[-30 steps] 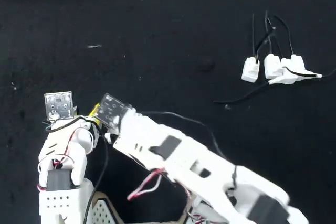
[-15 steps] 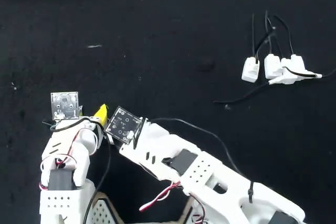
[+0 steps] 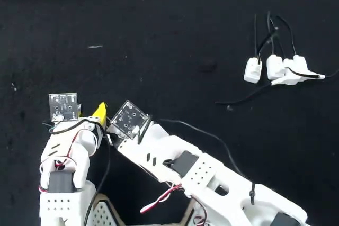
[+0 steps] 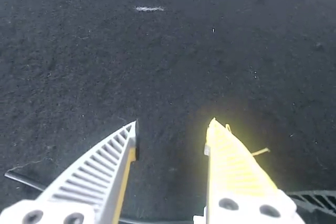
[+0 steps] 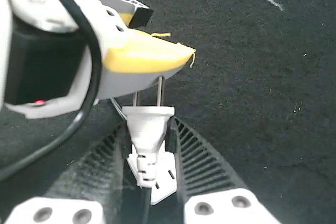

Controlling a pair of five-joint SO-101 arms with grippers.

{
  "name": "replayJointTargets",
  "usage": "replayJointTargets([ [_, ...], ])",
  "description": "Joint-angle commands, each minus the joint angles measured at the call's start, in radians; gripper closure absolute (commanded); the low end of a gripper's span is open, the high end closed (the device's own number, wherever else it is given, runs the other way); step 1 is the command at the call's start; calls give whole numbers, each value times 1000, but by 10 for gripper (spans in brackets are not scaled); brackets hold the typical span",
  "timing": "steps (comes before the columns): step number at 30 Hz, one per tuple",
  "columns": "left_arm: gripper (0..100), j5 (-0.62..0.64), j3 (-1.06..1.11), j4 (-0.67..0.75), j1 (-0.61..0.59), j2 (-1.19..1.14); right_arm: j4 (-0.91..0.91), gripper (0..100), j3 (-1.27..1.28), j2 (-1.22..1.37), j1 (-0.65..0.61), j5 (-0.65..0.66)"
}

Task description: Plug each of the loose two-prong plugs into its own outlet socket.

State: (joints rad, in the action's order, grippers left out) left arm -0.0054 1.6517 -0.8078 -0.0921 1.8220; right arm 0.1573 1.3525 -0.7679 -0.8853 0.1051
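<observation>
White two-prong plug point(image 5: 149, 124), clamped in the right gripper point(image 5: 150, 135), is not yet at the upper-right outlet sockets point(image 3: 275, 67). Left gripper point(image 4: 173, 124) gapes empty.

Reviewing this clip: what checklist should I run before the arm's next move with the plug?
1. Plug gripped by right gripper: ok, shut on it.
2. Left gripper empty: ok, open.
3. Prongs exposed: ok.
4. Prongs clear of the left arm's yellow finger: not ok, very close.
5. Free slot in outlet sockets: cannot tell.
</observation>
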Motion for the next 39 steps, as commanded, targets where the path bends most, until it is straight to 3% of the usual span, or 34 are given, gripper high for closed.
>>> replayJointTargets([
  [1, 777, -9, -15, 0, 15, -9, -44, 988, -28, -39, -11, -12],
  [8, 777, -9, -15, 0, 15, -9, -40, 988, -19, -77, -12, -11],
  [17, 777, -9, -15, 0, 15, -9, 133, 988, -1, -311, -12, -2],
  [27, 777, -9, -13, 0, 15, -9, 58, 988, 38, -274, -12, -11],
  [34, 777, -9, -13, 0, 15, -9, 5, 988, 35, -271, -12, -184],
  [39, 777, -9, -12, 0, 16, -9, 2, 988, 35, -271, -12, -227],
])
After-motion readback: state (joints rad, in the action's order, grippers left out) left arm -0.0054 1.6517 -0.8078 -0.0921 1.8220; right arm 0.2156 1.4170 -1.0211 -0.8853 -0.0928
